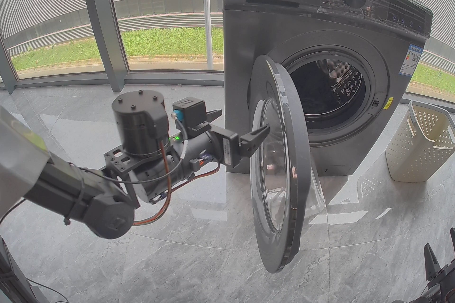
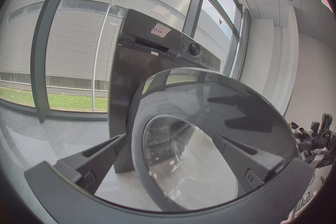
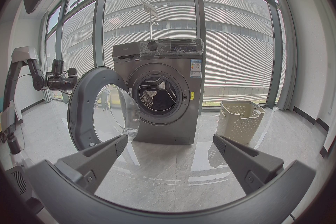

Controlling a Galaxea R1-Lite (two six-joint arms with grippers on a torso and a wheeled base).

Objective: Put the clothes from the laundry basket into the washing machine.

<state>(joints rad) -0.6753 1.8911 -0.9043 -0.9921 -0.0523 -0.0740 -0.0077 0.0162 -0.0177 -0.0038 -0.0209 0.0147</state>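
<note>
The grey washing machine [image 1: 332, 57] stands ahead with its round door [image 1: 279, 166] swung wide open toward me, and the drum [image 1: 329, 86] is dark inside. My left gripper [image 1: 258, 134] is open in front of the door's outer face. In the left wrist view its fingers [image 2: 101, 154] both sit on the outer side of the door. The cream laundry basket [image 1: 422, 143] stands on the floor to the right of the machine. My right gripper [image 3: 168, 140] is open and empty, low and well back, facing the machine [image 3: 161, 91] and basket [image 3: 239, 119].
Glossy grey tiled floor [image 1: 189, 242] spreads in front of the machine. Tall windows with dark frames [image 1: 102, 15] run behind and to the left. The open door [image 3: 94, 109] juts into the space before the drum.
</note>
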